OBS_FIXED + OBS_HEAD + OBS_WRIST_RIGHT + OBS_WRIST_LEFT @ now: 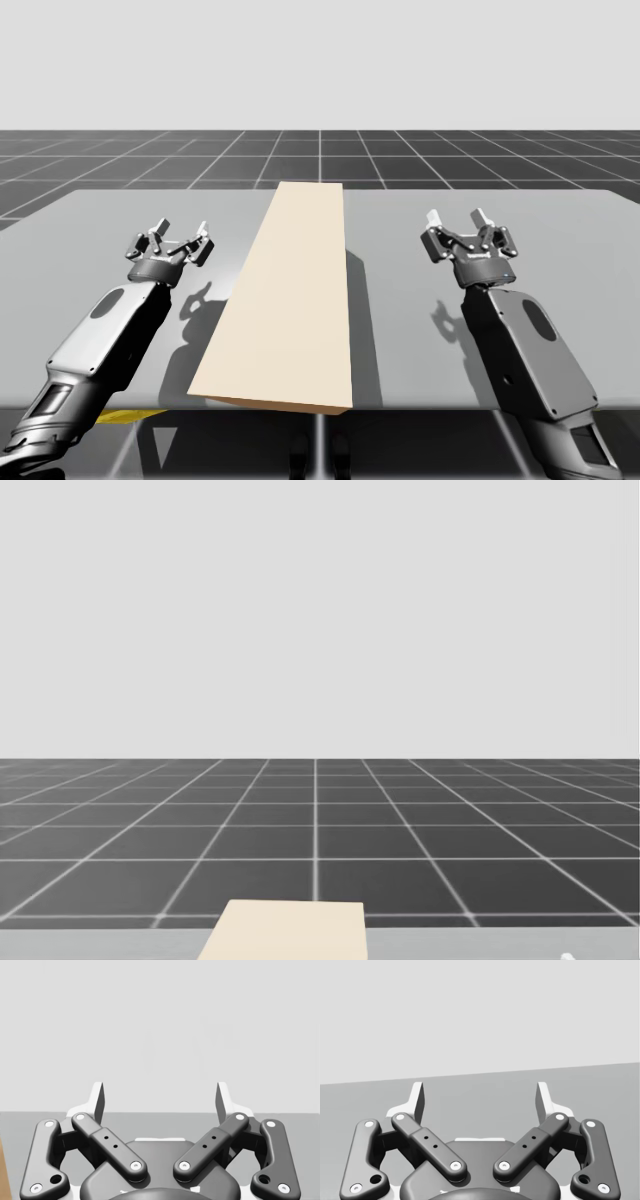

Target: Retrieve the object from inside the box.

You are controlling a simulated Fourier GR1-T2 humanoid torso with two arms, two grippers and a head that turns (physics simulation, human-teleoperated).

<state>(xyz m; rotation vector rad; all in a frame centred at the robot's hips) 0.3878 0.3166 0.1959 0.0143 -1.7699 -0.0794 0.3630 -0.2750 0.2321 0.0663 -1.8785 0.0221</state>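
Note:
A long tan box [285, 300] lies closed on the grey table [90, 230], running from the front edge toward the back; its far end [285, 932] shows in the head view. Whatever it holds is hidden. My left gripper [180, 234] hovers over the table to the left of the box, open and empty; in the left wrist view its fingers [417, 1100] stand wide apart. My right gripper [457, 221] hovers to the right of the box, also open with nothing between its fingers [222, 1097].
Bare grey tabletop [400, 220] lies on both sides of the box. Beyond the table's far edge is a dark gridded floor [320, 830]. A sliver of the box's side [4, 1170] shows beside my right gripper.

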